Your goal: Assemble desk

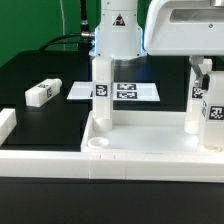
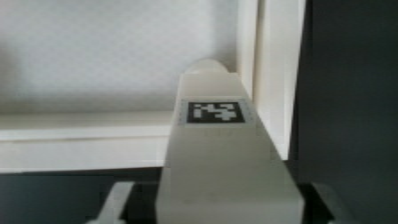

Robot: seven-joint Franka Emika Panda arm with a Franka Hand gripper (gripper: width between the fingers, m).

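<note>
The tabletop (image 1: 150,160) lies near, rim up, toward the exterior view's right. Beyond it lies the marker board (image 1: 128,90). The left leg (image 1: 102,90) stands upright in its corner. The right leg (image 1: 196,105) stands opposite, with the gripper (image 1: 201,72) fingers (image 2: 121,200) clamped on it. A loose leg (image 1: 42,92) lies far left.

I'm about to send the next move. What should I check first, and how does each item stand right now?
1. Grip on the held leg: the fingers sit tight on both sides of it in the wrist view. Ok.
2. Held leg upright at the corner of the tabletop on the exterior view's right: ok.
3. Held leg fully seated in the tabletop: cannot tell, the rim hides its base.
4. Standing leg upright and apart from the held leg: ok.
5. Loose leg lying flat, apart from the tabletop: ok.
</note>
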